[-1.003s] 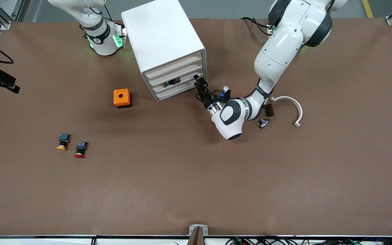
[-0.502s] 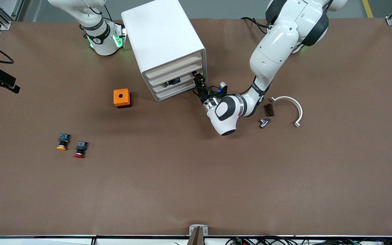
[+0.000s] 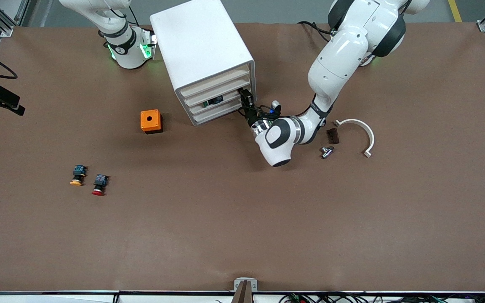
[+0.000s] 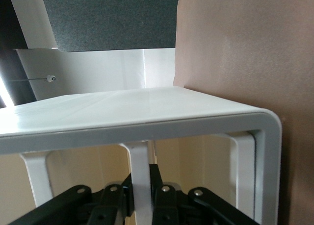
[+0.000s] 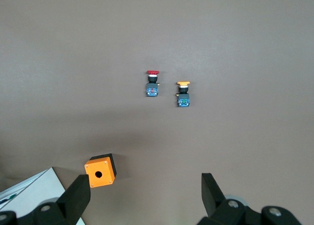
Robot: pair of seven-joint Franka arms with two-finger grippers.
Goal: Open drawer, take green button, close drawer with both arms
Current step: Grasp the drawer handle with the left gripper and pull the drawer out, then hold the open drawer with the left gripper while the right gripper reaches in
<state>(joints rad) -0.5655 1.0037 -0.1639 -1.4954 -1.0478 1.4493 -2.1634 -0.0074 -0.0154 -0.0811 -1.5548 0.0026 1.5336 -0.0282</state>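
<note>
Two arms, one cabinet, four drawers, three push buttons in all.

One white cabinet [image 3: 202, 50] on the brown table [image 3: 242, 219], with four shallow drawers stacked in its front. Third from the top: the drawer [image 3: 225, 104], closed, with the button [image 3: 212, 101] showing inside as a small dark body with a hint of green.

Left gripper [image 3: 246, 101] at the cabinet front, on the corner toward the left arm's end. In the left wrist view, fingers [image 4: 167, 205] together on a thin white upright strip of the drawer front.

Right gripper [image 5: 142, 195] up over the table toward the right arm's end, waiting, fingers wide apart with nothing between them.

Two loose buttons lying side by side toward the right arm's end, nearer the front camera than the cabinet: one yellow-capped button [image 3: 77, 175], one red-capped button [image 3: 99, 184]. One orange box [image 3: 150, 121] with a round hole in its top, just beside the cabinet.

Toward the left arm's end, three small parts: one white curved bracket [image 3: 358, 128], one dark brown block [image 3: 332, 135], one small metal fitting [image 3: 326, 151].
</note>
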